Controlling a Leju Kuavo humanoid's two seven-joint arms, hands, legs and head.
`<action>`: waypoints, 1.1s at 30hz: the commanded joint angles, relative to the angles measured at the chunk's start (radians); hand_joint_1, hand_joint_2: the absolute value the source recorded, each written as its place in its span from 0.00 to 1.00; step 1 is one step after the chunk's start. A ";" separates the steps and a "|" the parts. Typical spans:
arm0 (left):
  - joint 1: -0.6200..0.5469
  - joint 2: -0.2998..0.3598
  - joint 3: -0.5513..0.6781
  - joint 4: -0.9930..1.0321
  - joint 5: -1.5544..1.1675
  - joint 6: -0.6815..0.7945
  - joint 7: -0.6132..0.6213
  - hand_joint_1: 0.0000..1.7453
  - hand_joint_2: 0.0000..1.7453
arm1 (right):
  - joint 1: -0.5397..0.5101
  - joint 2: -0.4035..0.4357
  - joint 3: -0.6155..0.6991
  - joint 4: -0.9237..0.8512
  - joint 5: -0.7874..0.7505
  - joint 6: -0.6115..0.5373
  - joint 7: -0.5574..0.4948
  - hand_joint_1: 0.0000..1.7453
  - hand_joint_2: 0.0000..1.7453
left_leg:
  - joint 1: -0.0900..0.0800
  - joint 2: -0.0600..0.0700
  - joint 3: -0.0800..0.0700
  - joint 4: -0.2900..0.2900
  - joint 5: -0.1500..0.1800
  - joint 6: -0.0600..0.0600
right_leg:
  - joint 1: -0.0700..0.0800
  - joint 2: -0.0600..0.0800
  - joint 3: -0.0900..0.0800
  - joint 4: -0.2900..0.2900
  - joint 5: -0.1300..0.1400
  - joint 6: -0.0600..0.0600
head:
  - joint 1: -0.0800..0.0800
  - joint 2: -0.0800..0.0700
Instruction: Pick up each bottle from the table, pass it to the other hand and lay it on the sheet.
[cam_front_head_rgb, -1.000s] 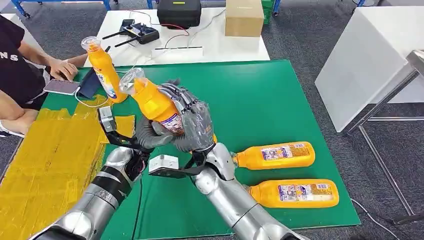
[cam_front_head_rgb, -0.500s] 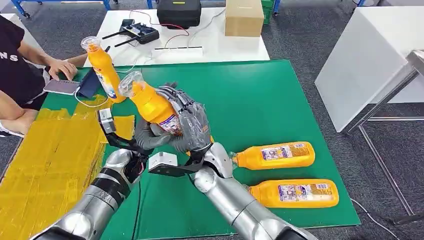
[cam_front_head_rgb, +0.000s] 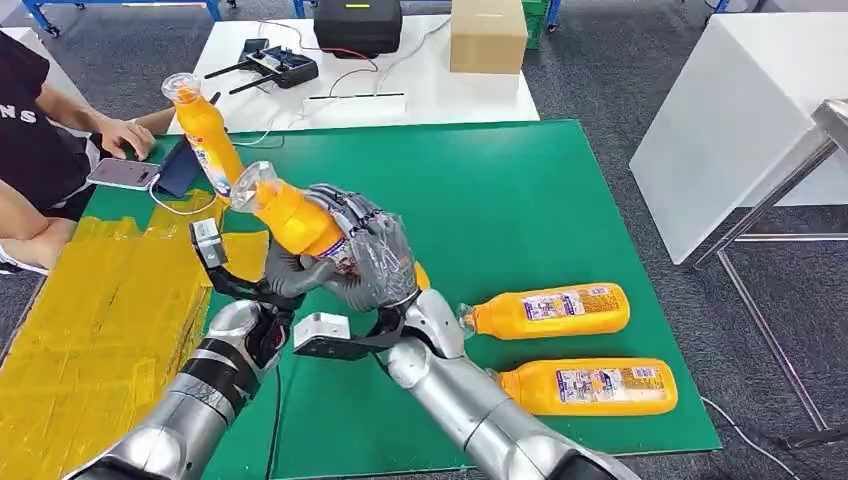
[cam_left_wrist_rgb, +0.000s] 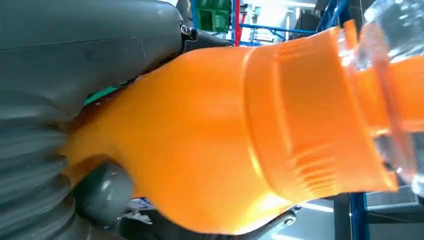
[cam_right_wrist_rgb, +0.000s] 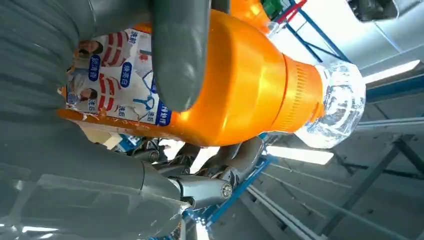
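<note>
- Held bottle (cam_front_head_rgb: 290, 215): orange, clear cap, tilted up and to the left above the green table (cam_front_head_rgb: 520, 190); we see both hands on it.
- Right hand (cam_front_head_rgb: 375, 262): fingers wrapped around the bottle's labelled body.
- Left hand (cam_front_head_rgb: 290, 275): closed on the bottle's upper body from below.
- Standing bottle (cam_front_head_rgb: 205, 130): upright near the yellow sheet (cam_front_head_rgb: 90, 310).
- Two lying bottles (cam_front_head_rgb: 550, 310) (cam_front_head_rgb: 590, 386): on their sides at our right.
- Person's hand (cam_front_head_rgb: 125, 135): beside a phone (cam_front_head_rgb: 122, 173).

Count: four orange bottles. One held bottle (cam_front_head_rgb: 296, 217) up between the hands; one standing bottle (cam_front_head_rgb: 205, 130) at the mat's far left; two lying bottles (cam_front_head_rgb: 550, 310) (cam_front_head_rgb: 590, 386) on the right. One cardboard box (cam_front_head_rgb: 488, 35).
</note>
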 joint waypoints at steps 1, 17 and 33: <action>-0.084 -0.024 -0.033 0.071 -0.014 0.002 0.013 1.00 1.00 | 0.013 -0.002 0.088 0.067 0.017 -0.029 -0.010 1.00 1.00 | 0.002 -0.003 0.002 0.000 -0.001 -0.001 | 0.002 -0.004 0.004 -0.001 -0.002 0.000 | 0.000 0.000; -0.072 -0.023 -0.013 0.053 -0.010 0.017 0.020 1.00 1.00 | 0.042 -0.002 0.039 0.017 0.070 -0.029 -0.020 1.00 1.00 | 0.001 -0.003 0.001 0.000 -0.001 -0.001 | 0.001 -0.003 0.002 -0.001 -0.001 0.000 | 0.000 0.000; 0.120 0.016 0.199 -0.245 -0.128 0.227 0.086 1.00 1.00 | 0.376 -0.097 -0.097 -0.693 -0.052 0.270 -0.079 0.00 1.00 | 0.001 -0.001 0.000 0.000 -0.001 -0.001 | 0.001 -0.002 0.001 -0.001 -0.001 0.000 | 0.000 0.000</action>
